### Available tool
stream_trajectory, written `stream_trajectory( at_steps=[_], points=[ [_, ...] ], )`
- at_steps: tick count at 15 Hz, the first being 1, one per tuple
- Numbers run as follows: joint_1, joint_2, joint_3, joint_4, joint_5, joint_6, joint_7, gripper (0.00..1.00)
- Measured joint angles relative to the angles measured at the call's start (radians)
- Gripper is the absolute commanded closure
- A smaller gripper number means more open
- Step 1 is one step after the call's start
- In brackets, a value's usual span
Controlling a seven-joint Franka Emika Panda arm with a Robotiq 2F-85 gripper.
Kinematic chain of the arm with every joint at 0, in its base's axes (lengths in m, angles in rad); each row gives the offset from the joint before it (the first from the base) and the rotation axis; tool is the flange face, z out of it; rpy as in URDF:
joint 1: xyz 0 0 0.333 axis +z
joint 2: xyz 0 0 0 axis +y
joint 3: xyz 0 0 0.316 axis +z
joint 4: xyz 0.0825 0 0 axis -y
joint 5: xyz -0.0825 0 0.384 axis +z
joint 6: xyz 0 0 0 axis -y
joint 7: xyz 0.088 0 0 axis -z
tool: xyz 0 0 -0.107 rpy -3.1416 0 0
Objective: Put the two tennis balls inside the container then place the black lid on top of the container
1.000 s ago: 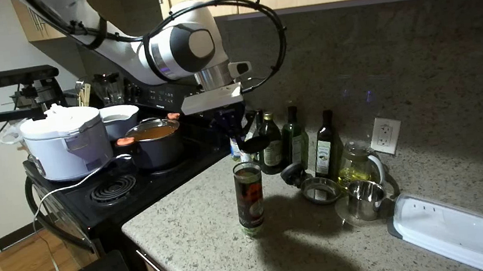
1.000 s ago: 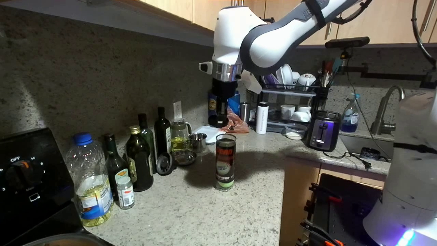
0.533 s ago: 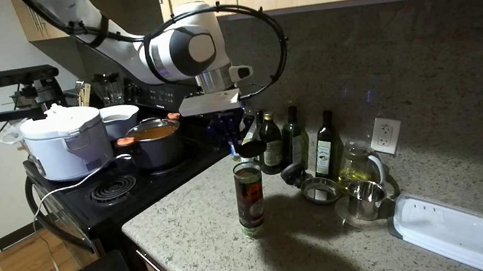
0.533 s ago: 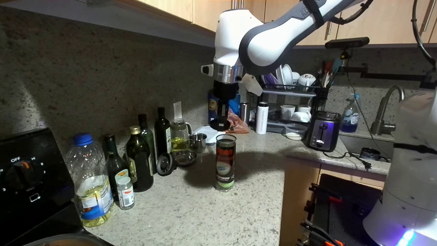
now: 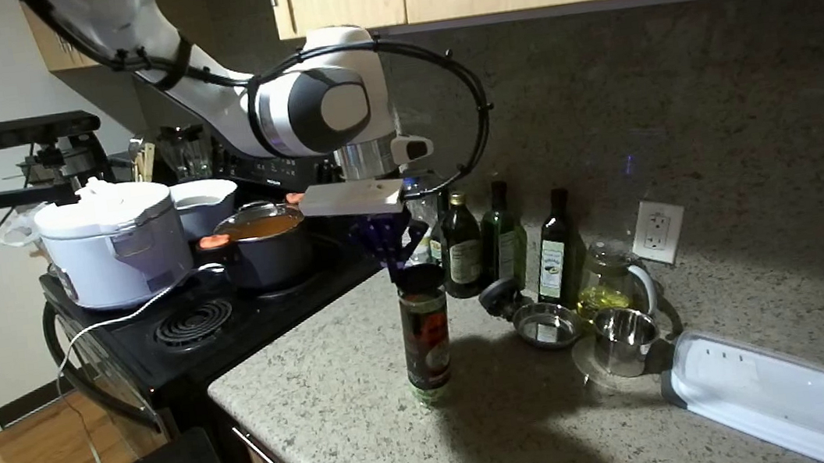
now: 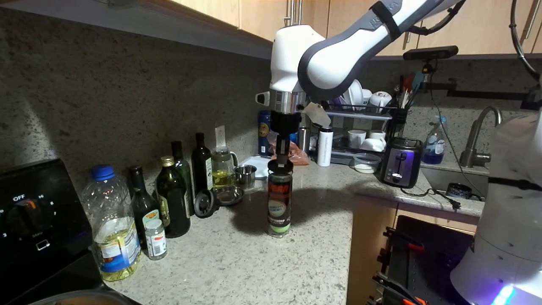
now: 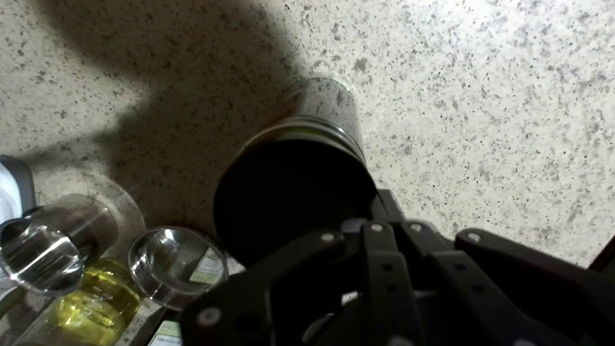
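The clear container (image 5: pixel 427 340) with its dark red label stands upright on the counter in both exterior views (image 6: pixel 279 199). A yellow-green tennis ball (image 6: pixel 279 229) shows through its bottom; the other ball is hidden, and the label covers most of the tube. The black lid (image 5: pixel 422 277) lies over the container's mouth in both exterior views (image 6: pixel 280 166). I cannot tell whether it is seated on the rim. My gripper (image 7: pixel 384 206) is shut on the edge of the lid (image 7: pixel 293 192). In the wrist view, a strip of container rim (image 7: pixel 307 126) shows past the lid.
Dark glass bottles (image 5: pixel 464 249) stand along the wall behind the container. A shallow steel bowl (image 5: pixel 547 325), a steel cup (image 5: pixel 625 343) and an oil jug (image 5: pixel 607 286) stand beside them. A white lidded box (image 5: pixel 769 384) lies further along the counter. The stove (image 5: pixel 161 364) adjoins the counter.
My gripper has come down with the lid, from above and beside the container to its mouth. The container has not moved.
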Motion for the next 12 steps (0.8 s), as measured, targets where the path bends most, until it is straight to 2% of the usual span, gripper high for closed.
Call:
stream_trajectory(
  at_steps=[9, 10, 11, 12],
  points=[
    [0.001, 0.011, 0.0, -0.007, 0.008, 0.0, 0.0, 1.0],
    [0.001, 0.012, 0.0, -0.007, 0.008, 0.0, 0.0, 0.74],
    [0.001, 0.012, 0.0, -0.007, 0.008, 0.0, 0.0, 0.73],
    [0.001, 0.012, 0.0, -0.007, 0.008, 0.0, 0.0, 0.66]
  ],
)
